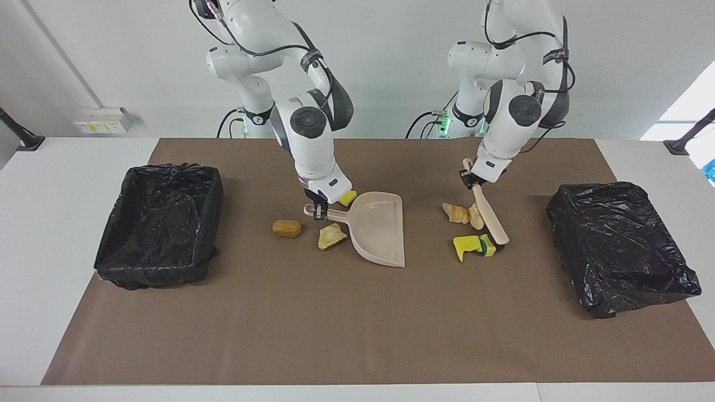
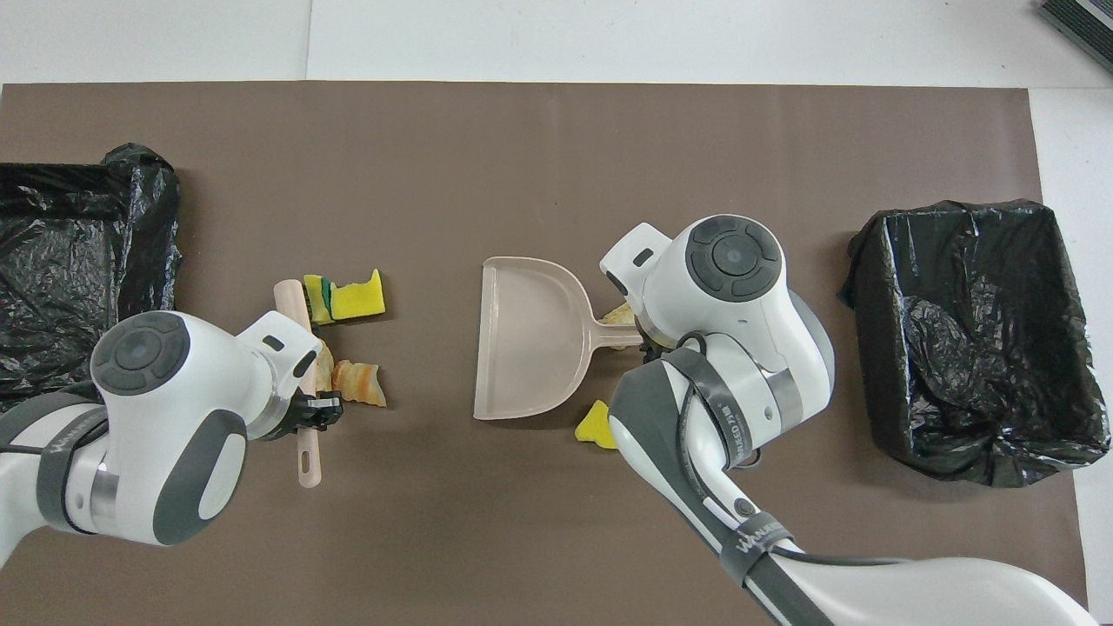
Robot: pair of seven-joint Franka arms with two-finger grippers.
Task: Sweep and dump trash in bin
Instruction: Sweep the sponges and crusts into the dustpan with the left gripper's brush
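The dustpan (image 1: 379, 228) is the landmark, a smooth beige plastic scoop with a flat floor, low curved walls and a thin handle, lying on the matte brown paper mat (image 1: 313, 324) in the middle of the table. The right gripper (image 1: 318, 207) is clamped on the end of that handle. The mouth of the dustpan is a straight edge and it faces the left arm's end of the table.

On that end from the dustpan, the left gripper (image 1: 468, 177) is closed around the handle of the hand brush (image 1: 489, 215), a beige stick with black bristles that touch the mat. Against the brush lie a yellow and green sponge bit (image 1: 472, 245) with a torn edge, and two rough, orange and tan bread-like chunks (image 1: 462, 214). Open mat lies between this trash and the mouth of the dustpan.

Beside the dustpan's handle lie a crumbly tan chunk (image 1: 332, 236), a rounded brown chunk (image 1: 286, 228) and, nearer to the robots, a small yellow sponge bit (image 1: 348, 197).

Two bins lined with wrinkled, shiny black plastic stand well apart from the dustpan: one bin (image 1: 159, 223) toward the right arm's end, the other bin (image 1: 620, 245) toward the left arm's end.
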